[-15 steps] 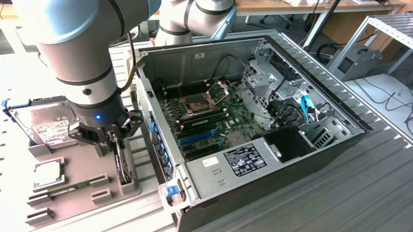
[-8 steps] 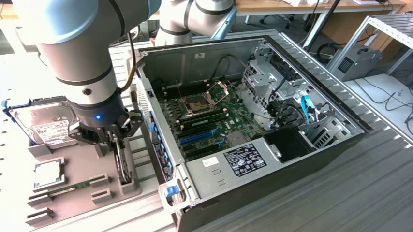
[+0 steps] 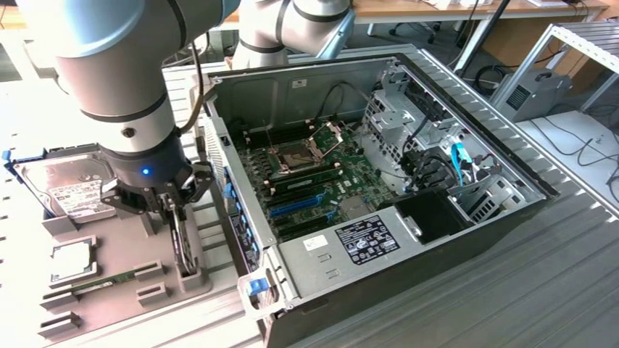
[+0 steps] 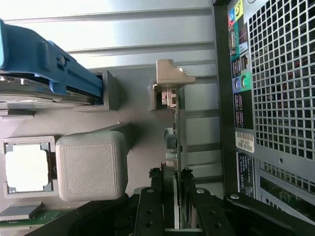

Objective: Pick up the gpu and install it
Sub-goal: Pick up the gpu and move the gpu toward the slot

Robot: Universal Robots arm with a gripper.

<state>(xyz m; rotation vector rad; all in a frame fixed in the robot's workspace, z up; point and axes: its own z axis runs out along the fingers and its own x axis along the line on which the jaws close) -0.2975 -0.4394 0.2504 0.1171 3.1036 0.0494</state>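
In the lower left, the upright gpu (image 3: 184, 250) is being clamped by the gripper (image 3: 170, 210); arguably it should be being kept vertical while leaving its grey holder (image 3: 126, 255).

The fingers (image 4: 148, 214) hide one end of the gpu (image 4: 174, 147) — faces unseen.
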